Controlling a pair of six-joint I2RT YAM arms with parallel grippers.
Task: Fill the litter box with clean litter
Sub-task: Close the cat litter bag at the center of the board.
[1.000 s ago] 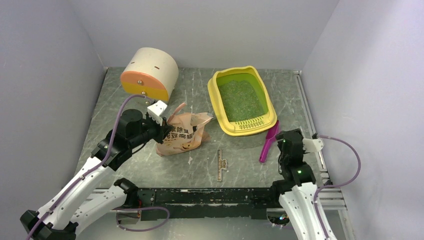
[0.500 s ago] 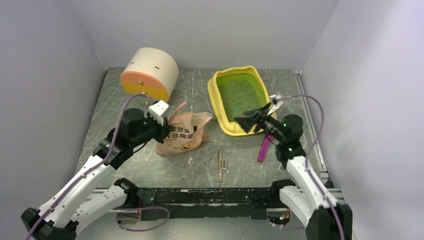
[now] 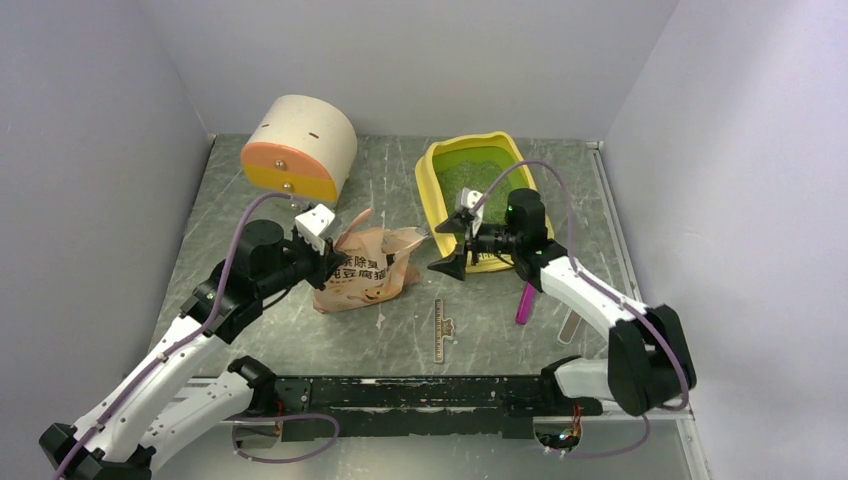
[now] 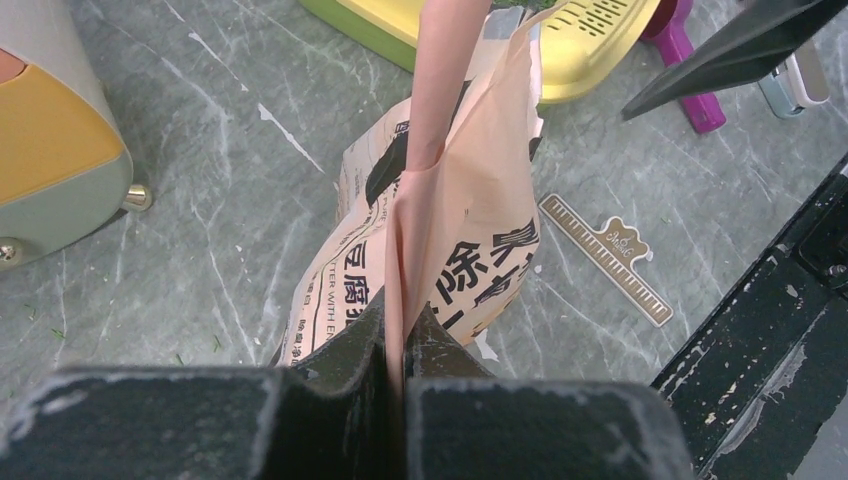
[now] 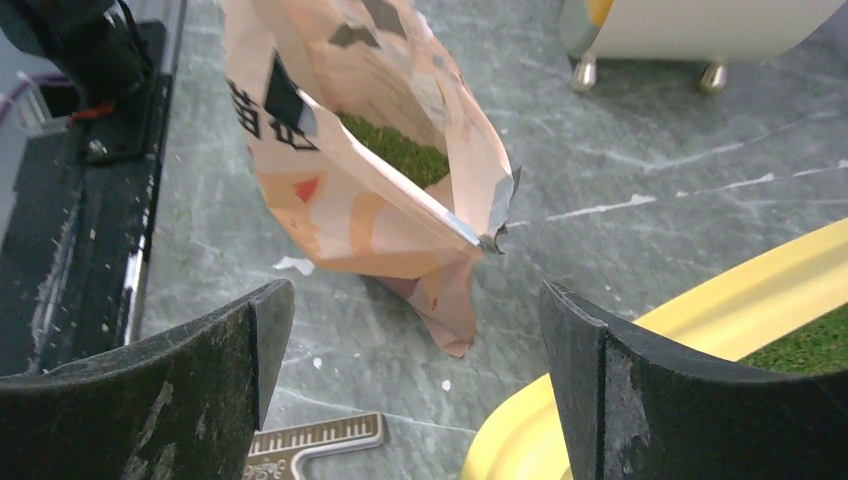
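Both claws are busy around the bag. Left gripper (image 3: 328, 258) is pinched tight on a fold of the pink printed bag (image 3: 366, 268), the paper squeezed flat between its jaws, holding the bag's left side up in the middle of the table. Right gripper (image 3: 449, 243) stands spread wide with nothing between its fingers (image 5: 200, 350), reaching leftward over the near left corner of the litter box (image 3: 535, 205) and facing the bag's torn open mouth (image 5: 400, 150), close to it but not touching. Greenish granules show inside that mouth.

At the far right of the table sits the litter box, a yellow tray with a lime-green pan, just right of the bag. Clean litter (image 3: 478, 175) lies in it as a loose speckled green layer. A magenta scoop (image 3: 524, 301) lies on the table at the tray's near right corner, partly under the right arm. Far left stands a cream-and-orange cylindrical container (image 3: 298, 150). A small flat ruler-like piece (image 3: 439, 330) lies near the front rail.
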